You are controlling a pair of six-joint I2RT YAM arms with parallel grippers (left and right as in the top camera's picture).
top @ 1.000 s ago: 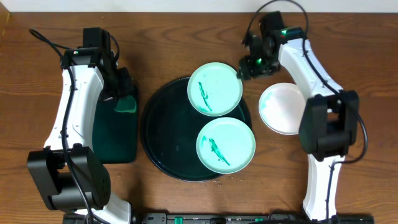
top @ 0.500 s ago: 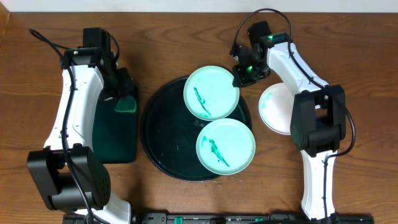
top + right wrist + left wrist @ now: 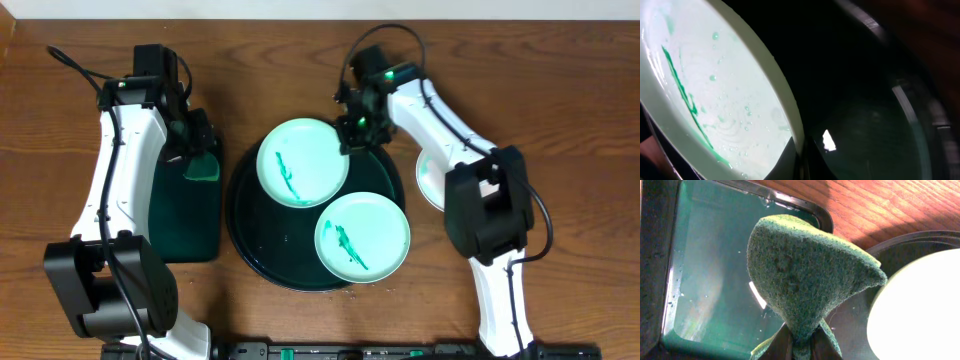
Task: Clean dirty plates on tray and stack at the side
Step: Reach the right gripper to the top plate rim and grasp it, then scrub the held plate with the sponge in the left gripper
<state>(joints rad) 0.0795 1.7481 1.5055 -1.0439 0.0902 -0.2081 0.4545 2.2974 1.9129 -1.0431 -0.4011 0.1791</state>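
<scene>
Right pincer [image 3: 349, 139] tight on smeared mint plate [image 3: 310, 160] (left pincer [image 3: 803, 347] around green sponge [image 3: 805, 275])

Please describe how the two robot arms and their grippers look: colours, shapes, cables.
Both the left arm and the right arm have white link covers with black joints. Thin black cables loop near each wrist. A small green light glows on the right arm. The left gripper and right gripper are black.
</scene>
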